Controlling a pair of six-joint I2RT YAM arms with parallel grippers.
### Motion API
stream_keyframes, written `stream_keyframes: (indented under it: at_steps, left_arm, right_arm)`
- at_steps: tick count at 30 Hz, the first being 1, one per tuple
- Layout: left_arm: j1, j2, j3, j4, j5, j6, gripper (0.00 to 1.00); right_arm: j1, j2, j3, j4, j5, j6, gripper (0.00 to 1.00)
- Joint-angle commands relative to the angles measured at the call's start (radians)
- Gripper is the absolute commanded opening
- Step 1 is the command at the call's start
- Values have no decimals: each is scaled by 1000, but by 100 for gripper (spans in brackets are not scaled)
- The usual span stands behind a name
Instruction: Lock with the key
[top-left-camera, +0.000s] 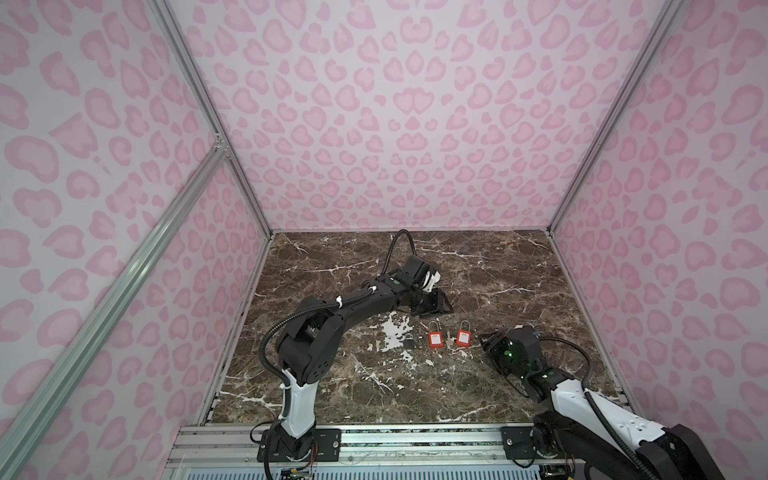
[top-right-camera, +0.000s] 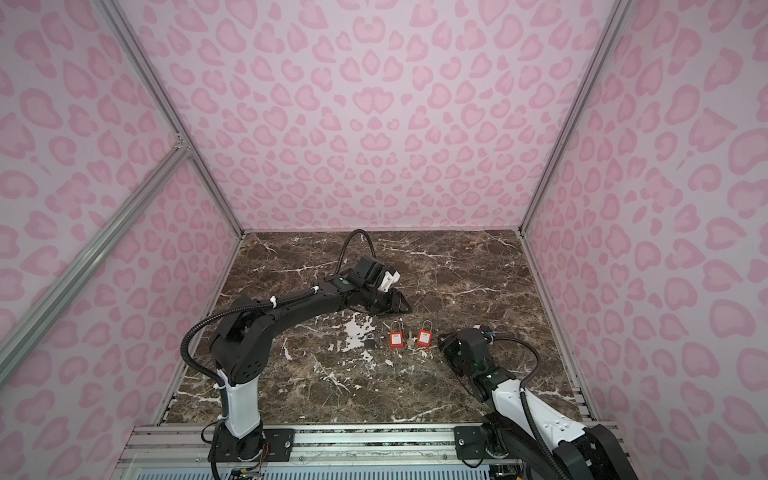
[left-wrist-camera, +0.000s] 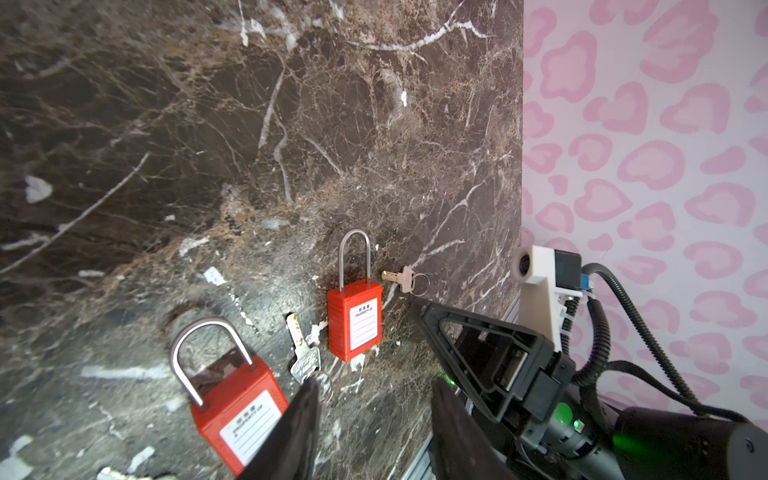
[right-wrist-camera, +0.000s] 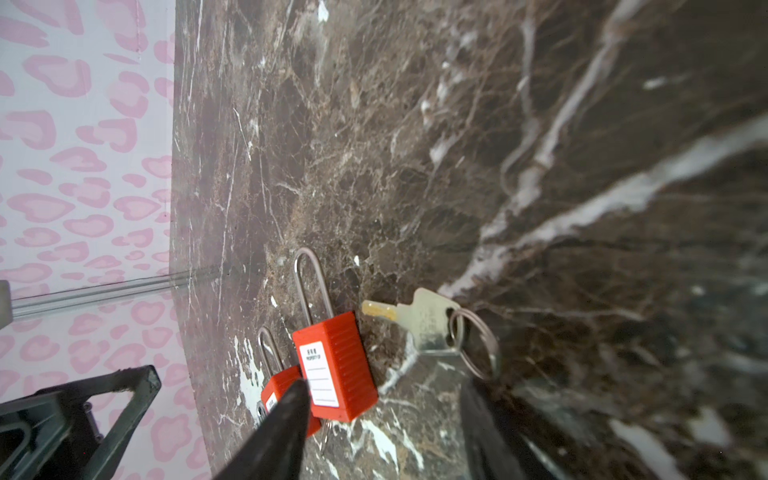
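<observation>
Top views both show the marble table (top-left-camera: 374, 399) with two red padlocks lying flat near its middle, side by side and apart: left red padlock (top-left-camera: 435, 339) and right red padlock (top-left-camera: 462, 338). Both shackles point at the back wall. A dark object (top-left-camera: 409, 343), roughly padlock-shaped, lies just left of them, and neither wrist view shows it. The keys are too small to read from up there.

Left wrist view resolves them. The middle key (left-wrist-camera: 305, 353) lies flat between the two padlocks. The outer key (left-wrist-camera: 401, 276) lies just beside the right red padlock, on the side away from the other lock. Both shackle legs sit in each body. Left gripper (left-wrist-camera: 374, 386): jaws apart, nothing between them, over the table by the middle key's ring end.

Right wrist view gives the outer key close up: blade tip just short of the right red padlock's top corner, split ring through the bow. Right gripper (right-wrist-camera: 384, 386): jaws apart, empty. One fingertip overlaps that padlock in frame, the other sits near the ring; can't tell if either touches.
</observation>
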Motion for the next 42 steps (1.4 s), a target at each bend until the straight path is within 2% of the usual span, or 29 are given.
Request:
stream_keyframes:
  at_steps: [1,7,14,19,27,30,36,42]
  left_arm:
    - [-1,-17,-7,20,7,2,46]
    - [0,-23,-8,20,7,3,46]
    - [0,-24,-11,17,5,6,46]
    - [-2,-20,-6,21,8,1,46]
    - [-2,-16,-5,20,8,0,46]
    - [-1,-19,-4,21,7,-1,46]
    - [-2,-16,-2,21,11,0,46]
    - [-2,-17,-2,17,10,7,47]
  right_arm:
    - [1,-23,3,-82,32,6,69]
    - [-38,-91,1,-127,87,-43,76]
    - [-217,-131,6,-156,-21,-145,76]
    - [-317,-46,21,-94,-168,-224,76]
    - [-318,93,62,-59,-314,-277,76]
    - [-309,119,58,-32,-338,-255,76]
    - [-291,147,63,-21,-355,-247,76]
    - [-235,148,42,16,-353,-181,75]
